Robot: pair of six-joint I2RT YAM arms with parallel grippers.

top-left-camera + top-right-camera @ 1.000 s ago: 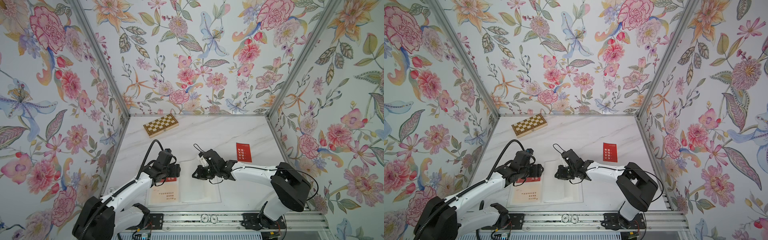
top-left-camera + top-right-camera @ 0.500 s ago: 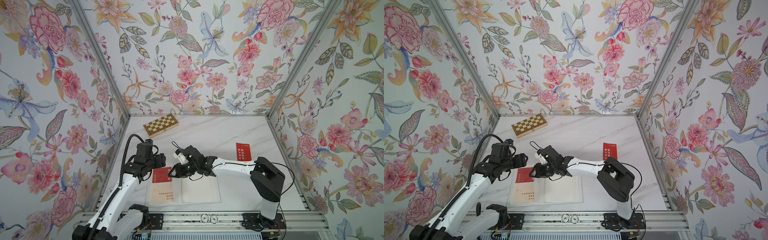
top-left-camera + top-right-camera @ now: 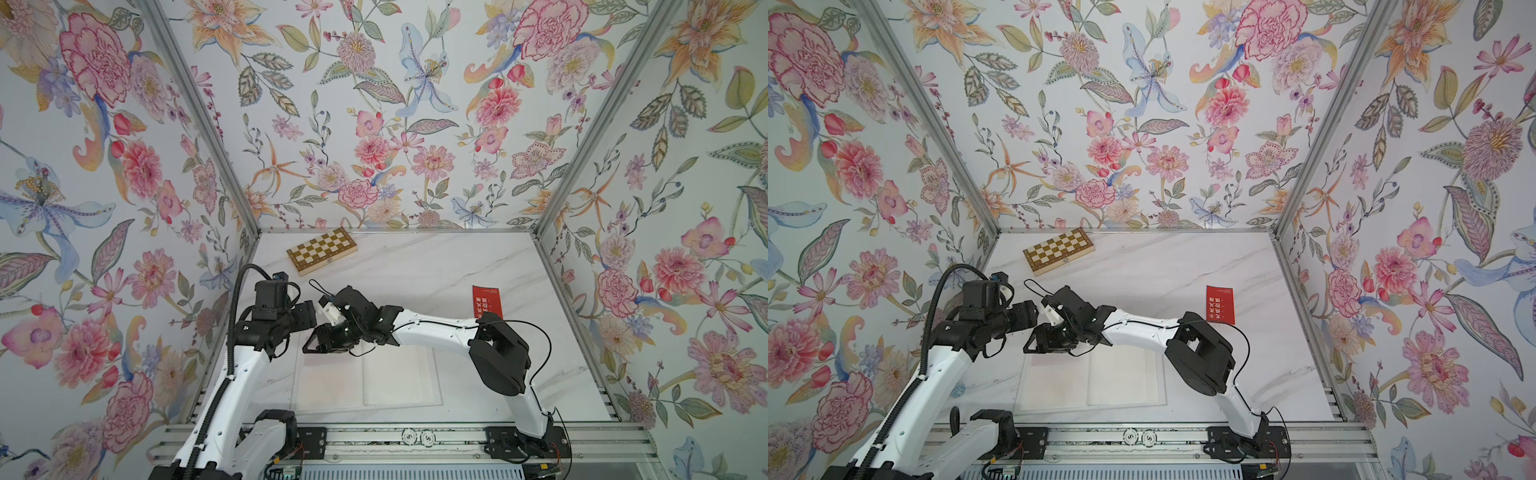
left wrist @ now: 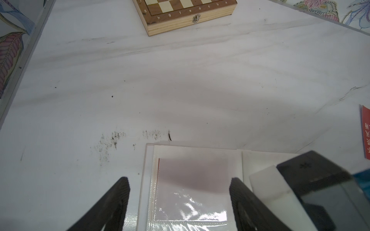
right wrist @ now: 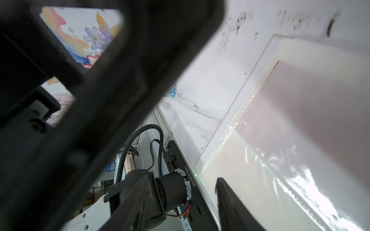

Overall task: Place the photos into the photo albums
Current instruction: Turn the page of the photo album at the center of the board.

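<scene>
Plainly, we see the pale cream photo album lying open and flat at the near edge of the white marble-look tabletop.
Its glossy, clear-sleeved left page lets a pinkish-red rectangle show dimly from beneath, a thin red edge down one side. A red rectangular card with white print lies on bare marble, well apart to the album's right. The left gripper hangs over that page's far end, its ribbed black fingers wide apart with nothing between. The right gripper hovers just beside it; its jaws stand partly open. A checkered wooden box sits at the far left, black scuff marks near the album's corner.
</scene>
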